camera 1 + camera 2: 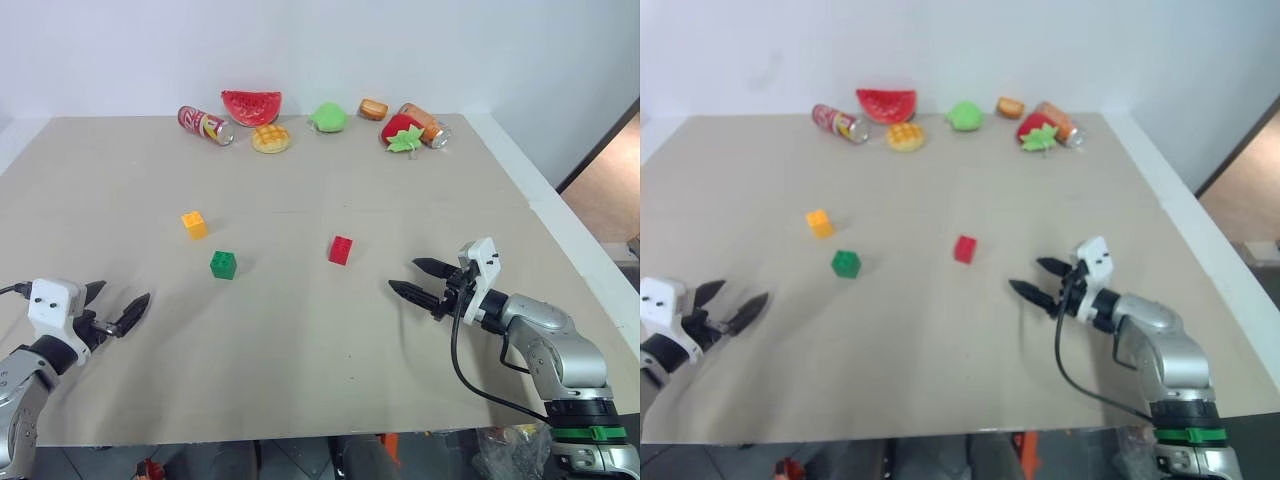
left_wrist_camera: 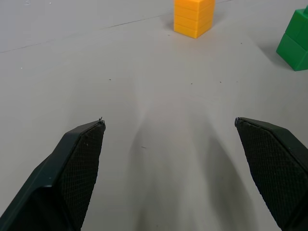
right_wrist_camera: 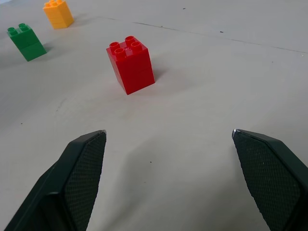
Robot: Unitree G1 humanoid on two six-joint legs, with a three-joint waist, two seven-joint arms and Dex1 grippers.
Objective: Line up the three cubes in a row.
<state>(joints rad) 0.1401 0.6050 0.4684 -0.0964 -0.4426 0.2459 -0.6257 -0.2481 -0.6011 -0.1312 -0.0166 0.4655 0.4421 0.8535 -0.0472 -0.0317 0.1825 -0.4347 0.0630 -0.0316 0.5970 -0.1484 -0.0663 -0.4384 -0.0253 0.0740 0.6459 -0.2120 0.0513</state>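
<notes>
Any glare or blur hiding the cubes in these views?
Left eye view: even light, red cube, green cube and yellow-orange cube crisp, faint shadows. Right wrist view: red cube sharp, soft shadow beside it. Left wrist view: green cube cut by the frame edge.

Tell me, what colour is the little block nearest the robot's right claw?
Red, with four round studs on top; the right wrist view shows it best.

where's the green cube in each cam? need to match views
Left eye: green cube at left-centre of the table.
Right eye: at, left of centre.
Left wrist: cut off at the picture's edge.
Right wrist: far beyond the fingertips.
Shared landmark: the yellow-orange cube beside it, in all four.
</notes>
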